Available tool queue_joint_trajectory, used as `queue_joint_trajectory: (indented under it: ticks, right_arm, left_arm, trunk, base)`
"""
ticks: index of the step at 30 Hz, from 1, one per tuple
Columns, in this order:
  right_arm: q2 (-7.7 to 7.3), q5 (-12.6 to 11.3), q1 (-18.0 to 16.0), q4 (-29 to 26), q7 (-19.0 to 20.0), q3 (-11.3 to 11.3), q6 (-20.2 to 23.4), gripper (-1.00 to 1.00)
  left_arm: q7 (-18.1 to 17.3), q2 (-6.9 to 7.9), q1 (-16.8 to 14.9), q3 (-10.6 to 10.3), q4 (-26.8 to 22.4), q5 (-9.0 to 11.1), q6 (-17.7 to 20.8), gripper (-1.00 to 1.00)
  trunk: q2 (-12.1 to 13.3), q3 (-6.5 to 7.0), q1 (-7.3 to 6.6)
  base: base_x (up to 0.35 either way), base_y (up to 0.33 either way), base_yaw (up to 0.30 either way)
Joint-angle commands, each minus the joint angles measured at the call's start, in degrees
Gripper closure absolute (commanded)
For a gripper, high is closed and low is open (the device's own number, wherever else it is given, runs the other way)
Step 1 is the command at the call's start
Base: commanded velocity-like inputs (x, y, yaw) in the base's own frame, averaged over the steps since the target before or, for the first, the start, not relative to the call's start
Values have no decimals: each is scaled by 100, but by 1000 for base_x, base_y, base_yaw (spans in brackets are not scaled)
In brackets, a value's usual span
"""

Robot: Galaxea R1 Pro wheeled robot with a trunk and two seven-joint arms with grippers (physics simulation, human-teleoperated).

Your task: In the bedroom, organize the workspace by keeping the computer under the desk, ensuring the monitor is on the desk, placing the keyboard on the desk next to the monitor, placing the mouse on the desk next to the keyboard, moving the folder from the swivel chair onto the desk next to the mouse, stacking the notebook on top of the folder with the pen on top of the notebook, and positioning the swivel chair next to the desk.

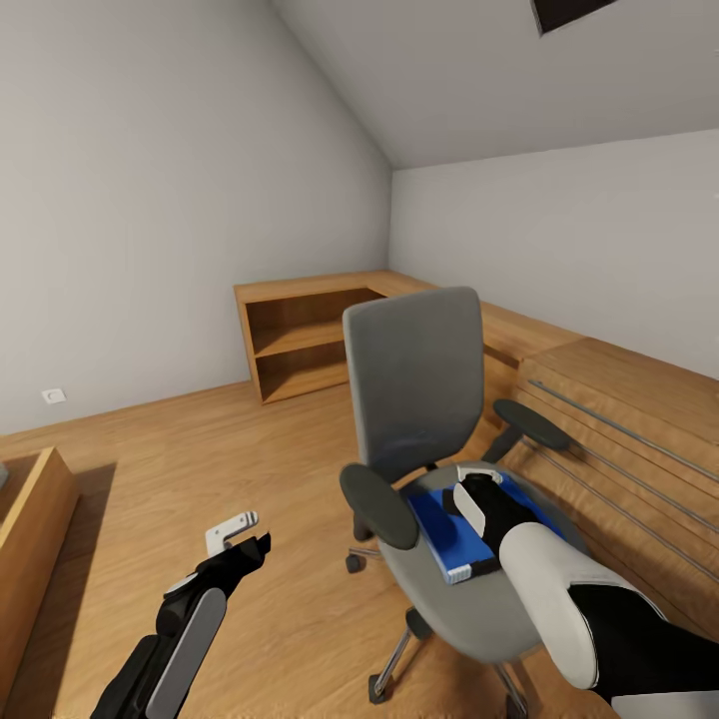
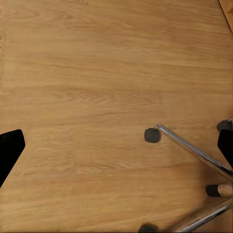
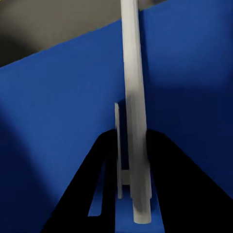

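The grey swivel chair [image 1: 414,379] stands on the wood floor in the middle of the head view. A blue folder [image 1: 439,529] with a white edge lies flat on its seat. My right gripper [image 1: 479,499] is down on the folder. In the right wrist view the blue folder [image 3: 58,107] is very close, and the dark fingers [image 3: 174,184] stand close together around a white pen [image 3: 133,97]. My left gripper [image 1: 235,534] hangs open over bare floor left of the chair, its fingers [image 2: 9,150] wide apart. The chair's chrome leg [image 2: 194,151] and a caster [image 2: 152,135] lie below it.
A low wooden shelf unit [image 1: 300,345] stands against the back wall. A long wooden counter with grey rails [image 1: 619,449] runs along the right, close behind the chair. A wooden box edge [image 1: 35,519] is at the left. Open floor lies between.
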Motion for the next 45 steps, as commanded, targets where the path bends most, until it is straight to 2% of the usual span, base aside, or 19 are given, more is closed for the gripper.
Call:
queue_joint_trajectory:
  ticks: [1,9,24,34,45]
  right_arm:
    - [5,-136,2,332,-29,-60,-5,100]
    - [5,-136,2,332,-29,-48,-13,100]
    - [5,-121,2,324,-29,-41,-92,100]
    - [3,-97,2,323,-51,-30,-586,100]
    - [-3,-75,2,323,-61,-30,-707,100]
  left_arm:
    - [56,5,-4,-13,-7,55,6,-100]
    - [47,12,-4,-13,-5,53,6,-100]
    - [75,4,-4,-13,-5,47,6,-100]
    - [82,4,-4,-45,-5,50,6,-100]
    - [85,4,-4,-48,-5,57,14,-100]
  trunk:
    - [-2,-7,-2]
    - [-2,-7,-2]
    - [599,263,-332]
    - [1000,442,-551]
    - [1442,640,-793]
  base:
    - [-120,0,0]
    - [-27,0,0]
    - [0,0,0]
    - [0,0,0]
    - [-27,0,0]
